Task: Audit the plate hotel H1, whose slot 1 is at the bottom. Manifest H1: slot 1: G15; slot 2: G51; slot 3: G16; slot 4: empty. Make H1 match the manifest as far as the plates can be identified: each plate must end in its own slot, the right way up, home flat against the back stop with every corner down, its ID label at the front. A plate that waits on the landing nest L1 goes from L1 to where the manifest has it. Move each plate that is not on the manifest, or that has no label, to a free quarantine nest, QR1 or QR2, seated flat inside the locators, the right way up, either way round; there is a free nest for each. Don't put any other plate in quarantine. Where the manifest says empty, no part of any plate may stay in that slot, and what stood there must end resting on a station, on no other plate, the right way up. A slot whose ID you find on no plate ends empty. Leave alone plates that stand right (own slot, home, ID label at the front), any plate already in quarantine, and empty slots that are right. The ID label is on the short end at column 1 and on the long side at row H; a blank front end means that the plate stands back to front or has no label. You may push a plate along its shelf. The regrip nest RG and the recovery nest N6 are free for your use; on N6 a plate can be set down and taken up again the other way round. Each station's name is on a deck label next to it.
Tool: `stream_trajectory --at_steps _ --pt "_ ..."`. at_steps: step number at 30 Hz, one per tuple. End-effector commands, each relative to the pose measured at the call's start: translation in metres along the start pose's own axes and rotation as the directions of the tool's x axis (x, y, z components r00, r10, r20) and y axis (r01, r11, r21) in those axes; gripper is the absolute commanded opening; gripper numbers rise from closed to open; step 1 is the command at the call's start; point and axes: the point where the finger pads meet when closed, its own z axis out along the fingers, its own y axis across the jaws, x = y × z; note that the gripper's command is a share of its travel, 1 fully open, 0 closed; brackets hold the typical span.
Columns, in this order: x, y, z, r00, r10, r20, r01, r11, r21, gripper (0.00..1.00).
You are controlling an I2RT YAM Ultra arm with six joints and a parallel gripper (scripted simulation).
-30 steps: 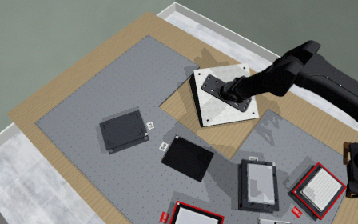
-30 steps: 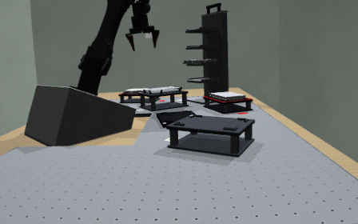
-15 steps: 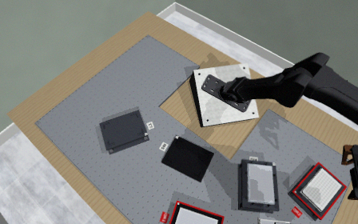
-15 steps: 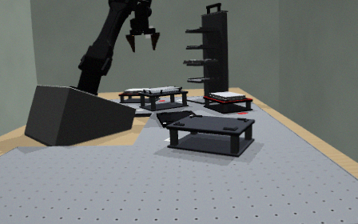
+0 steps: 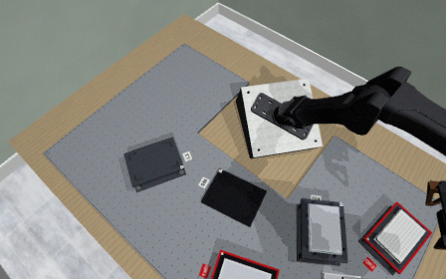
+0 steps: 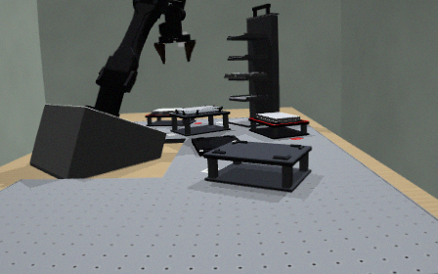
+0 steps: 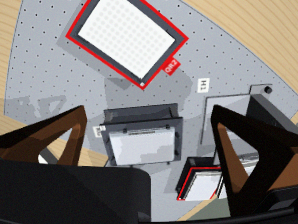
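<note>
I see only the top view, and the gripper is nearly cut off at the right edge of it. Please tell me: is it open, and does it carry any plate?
Observer: The exterior view shows the black arm's gripper open, with nothing between its brown fingers.
Operator: Thank you. I cannot find the plate hotel in my view. Where does it stand?
Observer: In the exterior view it is a tall black rack with four shelves, just behind the red-rimmed nest that holds a white plate.
Operator: What lies below the gripper?
Observer: The wrist view looks down on a black raised nest with a pale plate on it, framed between the two fingers and well below them.
</note>
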Motion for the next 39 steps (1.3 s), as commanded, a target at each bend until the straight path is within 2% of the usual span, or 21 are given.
stream_trajectory --at_steps 1,3,4,8,10,25,27,31,39 --pt "0.017 0.012 -0.009 0.997 -0.065 -0.052 0.062 0.996 -0.061 1.00" --pt "0.017 0.012 -0.002 0.997 -0.065 -0.052 0.062 0.996 -0.061 1.00" --pt "0.007 0.004 -0.002 0.999 -0.049 -0.002 0.049 0.999 -0.021 1.00" --pt "0.017 0.012 0.011 0.997 -0.063 -0.042 0.061 0.997 -0.053 1.00" --pt "0.017 0.012 0.011 0.997 -0.063 -0.042 0.061 0.997 -0.053 1.00" --pt "0.020 0.015 0.061 0.997 -0.063 -0.042 0.061 0.997 -0.053 1.00" --pt "0.020 0.015 0.061 0.997 -0.063 -0.042 0.061 0.997 -0.053 1.00" --pt "0.020 0.015 0.073 0.997 -0.063 -0.042 0.061 0.997 -0.053 1.00" --pt "0.020 0.015 0.073 0.997 -0.063 -0.042 0.061 0.997 -0.053 1.00"
